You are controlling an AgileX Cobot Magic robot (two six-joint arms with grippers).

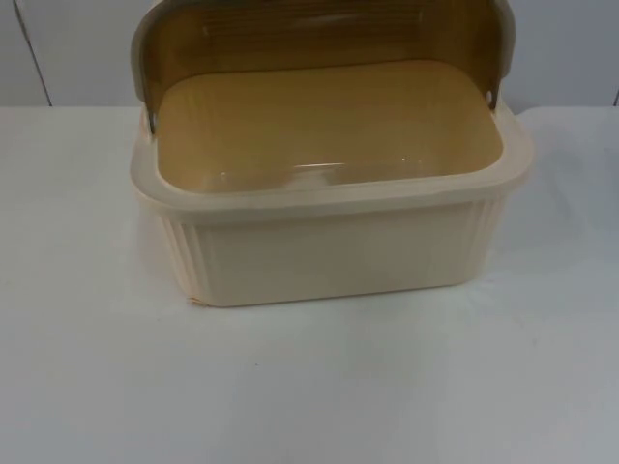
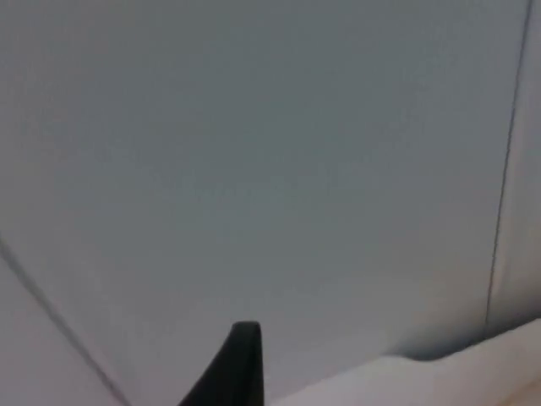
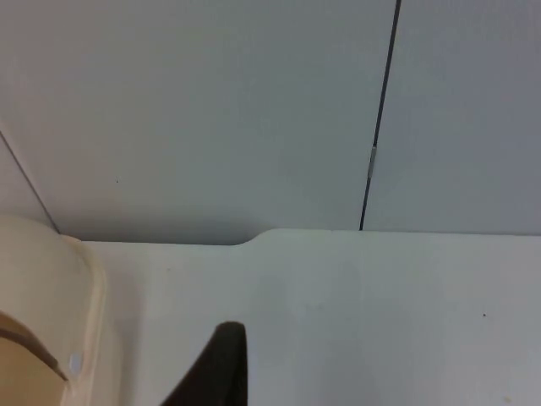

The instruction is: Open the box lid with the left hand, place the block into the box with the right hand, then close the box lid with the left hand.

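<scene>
A cream ribbed box (image 1: 329,251) stands in the middle of the white table in the top view. Its translucent brown lid (image 1: 319,34) is swung up and back, standing behind the opening. The tan floor inside (image 1: 329,121) looks bare apart from a pale glint by the front wall. My left gripper (image 2: 241,364) is held up facing the grey partition wall, away from the box. My right gripper (image 3: 221,364) hovers over the table beside the box's cream rim (image 3: 59,296), pointing toward the wall.
The grey partition wall (image 1: 68,48) closes off the table right behind the box. White table top (image 1: 309,387) stretches in front of the box and on both sides of it. The wall has a dark vertical seam (image 3: 376,144).
</scene>
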